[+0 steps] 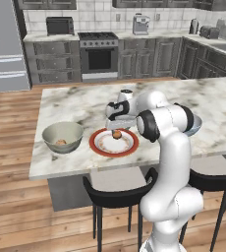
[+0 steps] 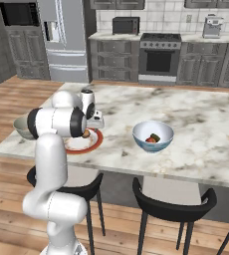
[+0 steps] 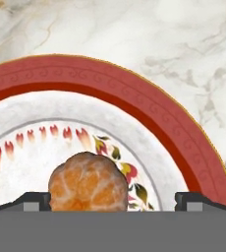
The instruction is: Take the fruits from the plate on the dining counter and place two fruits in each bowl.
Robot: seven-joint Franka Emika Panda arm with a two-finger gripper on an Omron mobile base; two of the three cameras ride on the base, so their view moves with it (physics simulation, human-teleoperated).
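Item 1: orange-brown fruit [image 3: 88, 181], nearest my hand camera, resting on the plate [image 3: 183, 142] on the dining counter [image 1: 75, 106]. Gripper [image 3: 112, 201] above it, jaws spread wide, holding nothing. Grey bowl [image 1: 62, 136] holds 1 fruit; blue bowl [image 2: 153, 136] holds 2. Risk: I see the fruit off-centre between the tips; closing could roll it away.

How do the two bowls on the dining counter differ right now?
The grey bowl is dull grey-beige and sits beside the plate; the blue-rimmed bowl is white inside and stands apart, on the plate's other side. The grey bowl holds one orange-brown fruit; the blue-rimmed bowl holds two, a red fruit and a dark green fruit. Both are round, deep and upright.
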